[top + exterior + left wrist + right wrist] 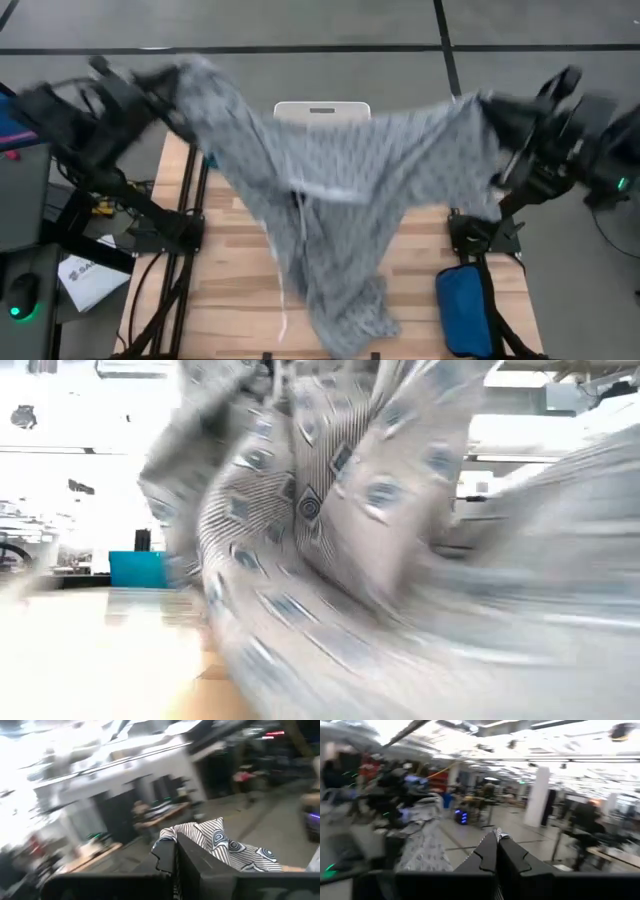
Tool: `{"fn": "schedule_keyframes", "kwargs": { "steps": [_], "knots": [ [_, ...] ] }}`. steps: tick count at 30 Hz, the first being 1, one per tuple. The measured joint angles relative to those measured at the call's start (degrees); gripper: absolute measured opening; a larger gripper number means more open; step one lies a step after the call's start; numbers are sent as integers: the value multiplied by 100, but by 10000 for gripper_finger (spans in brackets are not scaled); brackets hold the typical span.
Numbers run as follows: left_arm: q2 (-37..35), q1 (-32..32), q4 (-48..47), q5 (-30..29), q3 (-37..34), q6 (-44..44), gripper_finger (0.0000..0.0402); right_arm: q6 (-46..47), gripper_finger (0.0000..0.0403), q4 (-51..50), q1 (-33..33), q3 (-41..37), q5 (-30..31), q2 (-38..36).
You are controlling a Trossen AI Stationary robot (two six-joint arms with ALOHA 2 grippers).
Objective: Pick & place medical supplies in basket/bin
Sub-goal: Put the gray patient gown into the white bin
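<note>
The large grey patterned gown is stretched between both raised arms above the table. My left gripper is shut on its left upper end, and my right gripper is shut on its right upper end. The middle sags, and the gown's lower end swings in the air above the near edge. In the low view the gown fills most of the picture. Pill bottles and small coloured pieces are out of view. My left gripper pinches a bunched edge of the gown between its two shut fingers; the cloth sticks out past the fingertips. The held end is lifted high off the table's far left corner, and the gown runs down slanting from it. My right gripper pinches a small fold of the gown at its fingertips. That end is lifted high above the table's far right corner. From there the gown stretches across toward the left arm.
A white bin stands at the table's far edge, partly behind the gown. A blue padded pouch lies at the near right corner. Bare wooden table shows near left. A teal box sits far off in the low view.
</note>
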Motion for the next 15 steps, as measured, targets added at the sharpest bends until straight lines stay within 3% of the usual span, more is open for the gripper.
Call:
{"fn": "schedule_keyframes", "kwargs": {
  "steps": [3, 6, 9, 15],
  "knots": [
    [-239, 346, 25, 5, 179, 20, 0, -400, 0, 525, -114, 17, -9, -181],
    [-303, 42, 8, 14, 177, -134, 0, -516, 0, 562, 24, 23, -9, -203],
    [-67, -338, 32, 281, 143, 288, 0, -1047, 0, 915, 97, 17, -31, -85],
    [331, -559, 1618, 1025, 508, 1079, 0, -1550, 0, 1824, 156, 33, -358, 22]
  ]
}}
